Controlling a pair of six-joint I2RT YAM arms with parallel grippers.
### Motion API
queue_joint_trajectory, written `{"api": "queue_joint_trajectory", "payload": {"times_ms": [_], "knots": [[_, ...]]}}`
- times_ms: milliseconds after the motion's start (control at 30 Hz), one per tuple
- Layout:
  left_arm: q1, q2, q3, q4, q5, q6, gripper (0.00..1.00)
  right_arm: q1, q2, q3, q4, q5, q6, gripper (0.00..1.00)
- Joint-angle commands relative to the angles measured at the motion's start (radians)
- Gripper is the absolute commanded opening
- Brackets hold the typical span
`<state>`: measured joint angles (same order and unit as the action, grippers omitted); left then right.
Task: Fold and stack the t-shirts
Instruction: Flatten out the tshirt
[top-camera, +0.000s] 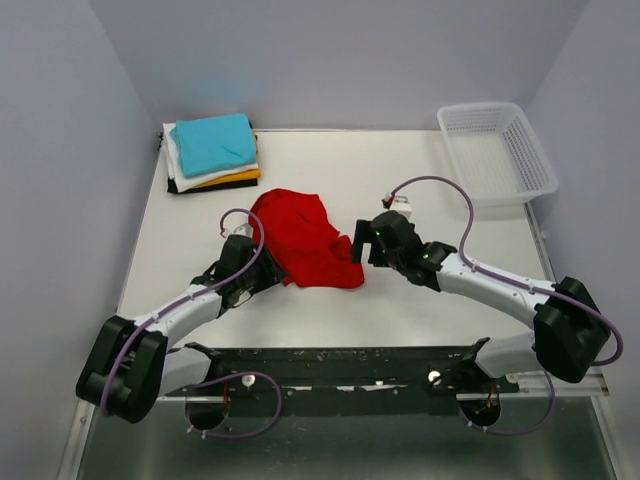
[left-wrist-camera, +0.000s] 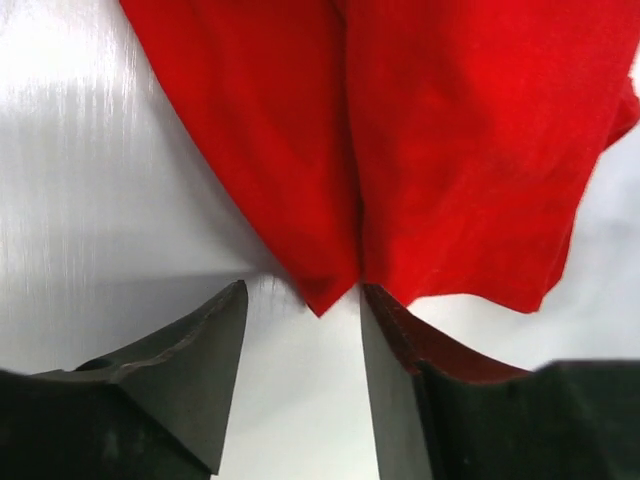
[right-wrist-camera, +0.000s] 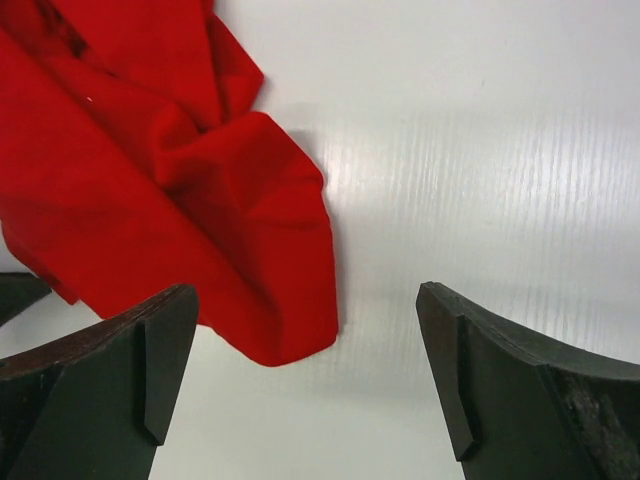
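While both arms reach low over the bench (top-camera: 430, 300), the left fingers (left-wrist-camera: 200, 350) stand apart with a pointed hem of the crumpled red t-shirt (top-camera: 300, 235) lying between their tips, clamped on nothing. Across from them the right fingers (right-wrist-camera: 480, 360) gape wide at the shirt's other edge, likewise holding nothing. That shirt lies bunched mid-bench between the two. Farther back, a folded stack (top-camera: 212, 165) sits in the left corner, teal t-shirt (top-camera: 212, 143) on top, and a white basket (top-camera: 497, 150) in the right corner.
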<state>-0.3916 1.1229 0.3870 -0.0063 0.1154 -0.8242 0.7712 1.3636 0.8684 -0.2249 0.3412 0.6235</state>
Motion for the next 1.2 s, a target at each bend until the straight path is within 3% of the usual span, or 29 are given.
{"api": "queue_joint_trajectory", "payload": {"times_ms": [0, 67, 167, 333, 467, 700, 967, 1000, 1067, 1100, 1167], "knots": [[0.008, 0.112, 0.06, 0.075, -0.022, -0.014, 0.45, 0.0, -0.013, -0.061, 0.089, -0.045, 0.096, 1.0], [0.01, 0.159, 0.078, 0.076, -0.023, -0.013, 0.35, 0.0, -0.013, -0.074, 0.09, -0.06, 0.106, 1.0], [0.01, 0.205, 0.083, 0.111, 0.003, -0.013, 0.34, -0.001, -0.012, -0.088, 0.091, -0.067, 0.117, 1.0], [0.013, 0.26, 0.102, 0.149, 0.078, 0.004, 0.0, 0.0, -0.015, -0.131, 0.116, -0.15, 0.121, 1.0], [0.013, 0.185, 0.071, 0.099, 0.046, -0.025, 0.0, 0.0, 0.057, -0.156, 0.187, -0.229, 0.08, 0.94], [0.012, 0.019, 0.019, 0.033, -0.022, -0.029, 0.0, 0.002, 0.229, -0.106, 0.253, -0.093, 0.088, 0.85], [0.011, -0.053, -0.005, -0.019, -0.034, -0.027, 0.0, 0.017, 0.354, -0.056, 0.338, -0.086, 0.047, 0.78], [0.012, -0.056, -0.009, -0.018, -0.032, -0.029, 0.0, 0.018, 0.358, -0.059, 0.347, -0.079, 0.048, 0.75], [0.012, -0.067, -0.007, -0.024, -0.037, -0.029, 0.0, 0.021, 0.365, -0.057, 0.353, -0.074, 0.048, 0.58], [0.012, -0.076, -0.005, -0.034, -0.043, -0.029, 0.0, 0.021, 0.364, -0.058, 0.359, -0.074, 0.047, 0.42], [0.012, -0.102, 0.007, -0.058, -0.055, -0.027, 0.0, 0.026, 0.351, -0.056, 0.362, -0.068, 0.038, 0.2]]}}
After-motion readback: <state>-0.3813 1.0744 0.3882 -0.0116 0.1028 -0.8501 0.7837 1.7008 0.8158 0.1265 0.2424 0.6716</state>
